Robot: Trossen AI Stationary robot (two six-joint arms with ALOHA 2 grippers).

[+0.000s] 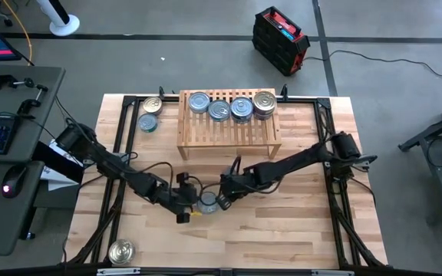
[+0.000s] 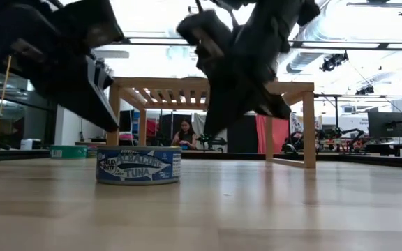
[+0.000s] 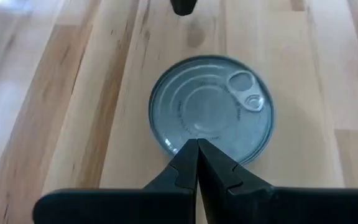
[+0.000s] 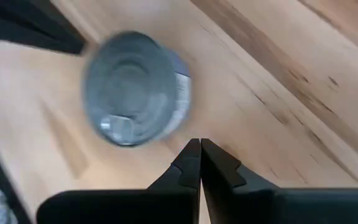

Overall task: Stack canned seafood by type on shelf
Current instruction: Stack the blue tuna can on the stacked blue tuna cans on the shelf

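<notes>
Tins are what we are counting first: we are seeing eight in all from above. Four are sitting in a row along the back of the shelf [image 1: 229,123], and at least the rightmost of them [image 1: 265,103] looks to be sitting on another tin. Two more are lying on the table [image 1: 298,230] just left of the shelf, a silver-gold one [image 1: 153,105] and a bluish one [image 1: 147,123] below it. One silver-gold tin [image 1: 120,251] is resting alone near the table's front left corner. The eighth, the tuna tin [image 2: 138,166], is standing flat on the table in front of the shelf, between the two grippers, lid up; its pull ring [image 3: 247,90] is showing in the left wrist view.

We are seeing one shelf, its long side running across the table and its slats running front to back.

We are finding the left gripper [image 3: 197,152] with its fingers pressed together, tips right over the edge of the tin's lid and grasping nothing. The right gripper [image 4: 200,152] is likewise clenched on nothing, hanging just beside the same tin.
</notes>
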